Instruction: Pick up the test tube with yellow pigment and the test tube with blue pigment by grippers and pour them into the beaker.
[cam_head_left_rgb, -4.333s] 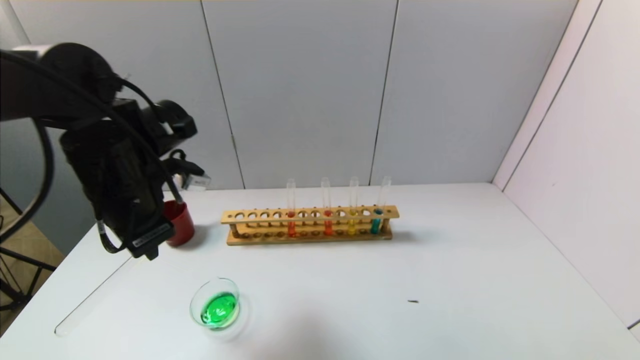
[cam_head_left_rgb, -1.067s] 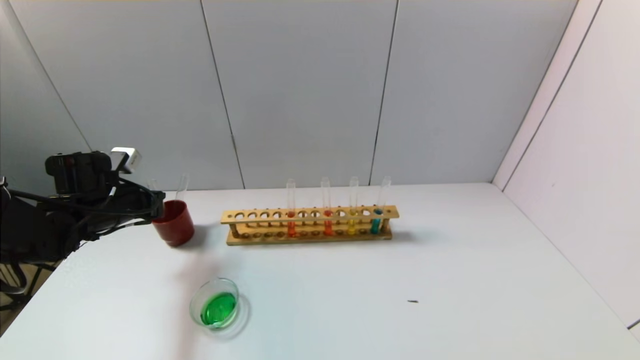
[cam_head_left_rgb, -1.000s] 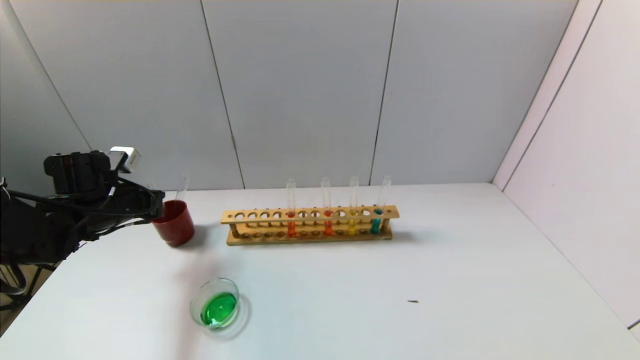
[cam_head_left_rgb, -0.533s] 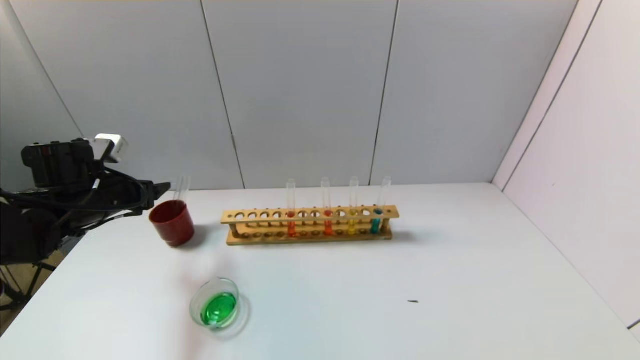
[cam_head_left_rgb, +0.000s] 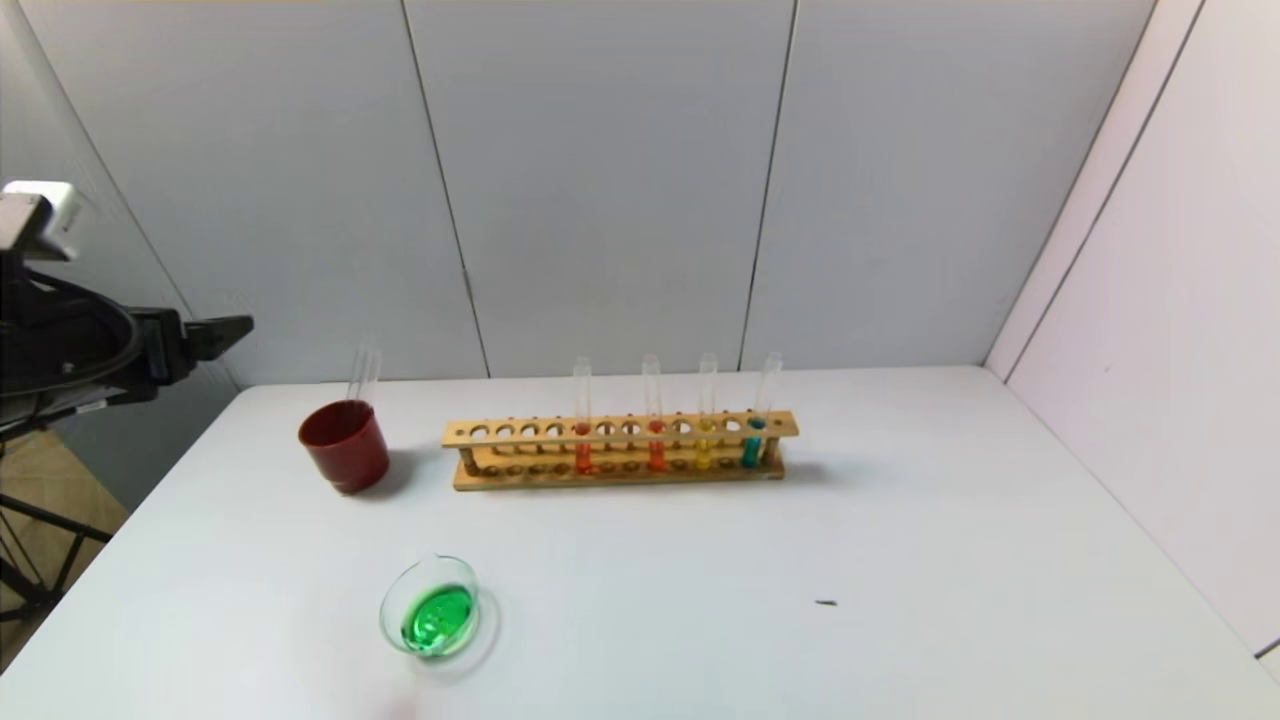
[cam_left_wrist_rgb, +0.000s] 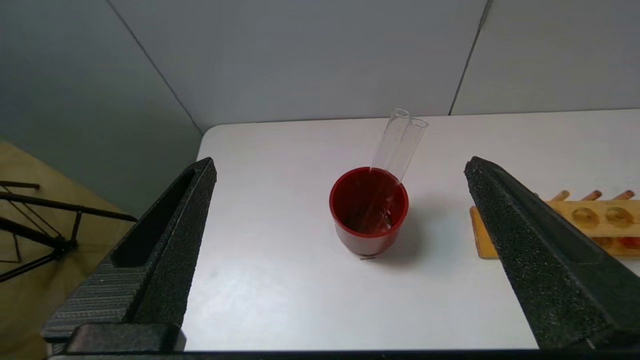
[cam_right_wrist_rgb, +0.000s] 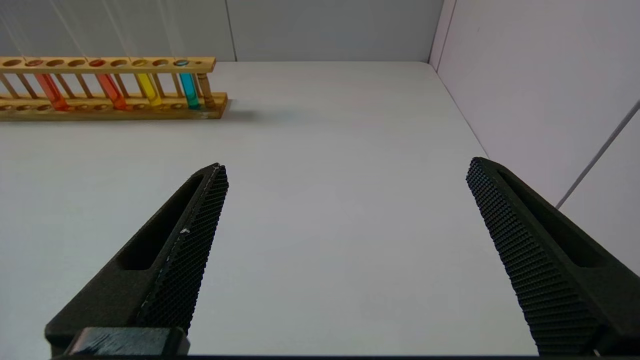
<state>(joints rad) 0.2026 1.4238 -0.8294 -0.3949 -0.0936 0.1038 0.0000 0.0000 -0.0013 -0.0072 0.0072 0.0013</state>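
- Left gripper (cam_left_wrist_rgb: 340, 170): jaws spread wide, nothing between them; raised off the left edge of the tabletop (cam_head_left_rgb: 900, 560), facing the red cup (cam_left_wrist_rgb: 369, 212).
- Red cup holds two empty clear tubes (cam_left_wrist_rgb: 397, 140) leaning side by side against its rim.
- Right gripper (cam_right_wrist_rgb: 345, 172): jaws released, empty, above bare tabletop on the right side.
- Wooden rack (cam_head_left_rgb: 620, 450) at tabletop centre-back: test tube with yellow pigment (cam_head_left_rgb: 705, 415) and test tube with blue pigment (cam_head_left_rgb: 758, 412) upright at its right end with an empty slot between them; two orange-red tubes (cam_head_left_rgb: 583, 420) further left.
- Beaker (cam_head_left_rgb: 432, 608) near the front-left, well apart from the rack, contains green liquid.
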